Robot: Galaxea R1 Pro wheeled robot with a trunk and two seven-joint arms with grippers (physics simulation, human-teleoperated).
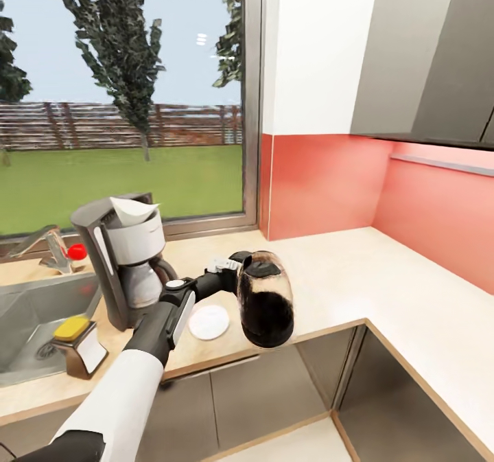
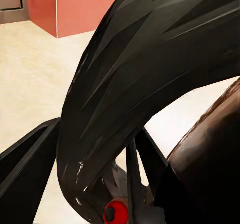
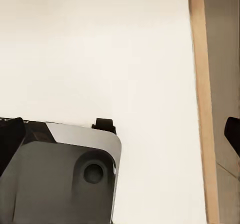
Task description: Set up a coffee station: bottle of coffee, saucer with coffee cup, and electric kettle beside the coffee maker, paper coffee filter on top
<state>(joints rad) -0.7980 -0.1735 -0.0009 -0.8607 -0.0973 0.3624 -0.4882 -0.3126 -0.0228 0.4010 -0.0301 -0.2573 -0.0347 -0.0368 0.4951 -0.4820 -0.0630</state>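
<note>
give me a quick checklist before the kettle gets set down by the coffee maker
1. Left end effector holds electric kettle by the handle: ok.
2. Kettle resting on kitchen countertop: not ok, it hangs in the air.
3. Paper coffee filter on coffee maker: ok.
4. Saucer beside coffee maker: ok.
5. Coffee cup on saucer: not ok, saucer bare.
6. Bottle of coffee upright: ok, standing at the sink edge.

Fittings, logged by position against the left pincer (image 1: 239,267):
- Window (image 1: 137,91), steel-framed: beyond and above. Conifer (image 1: 116,43), slatted fence (image 1: 103,125) and lawn (image 1: 123,180) showed through it.
- Tap (image 1: 51,246), steel, with red knob (image 1: 77,250): well to the left.
- Splashback (image 1: 322,180), red: beyond, to the right.
- Wall cabinets (image 1: 425,57), grey: high to the right.
- Base cabinets (image 1: 226,393), grey: below.
- Floor (image 1: 295,448), pale: lowest.
</note>
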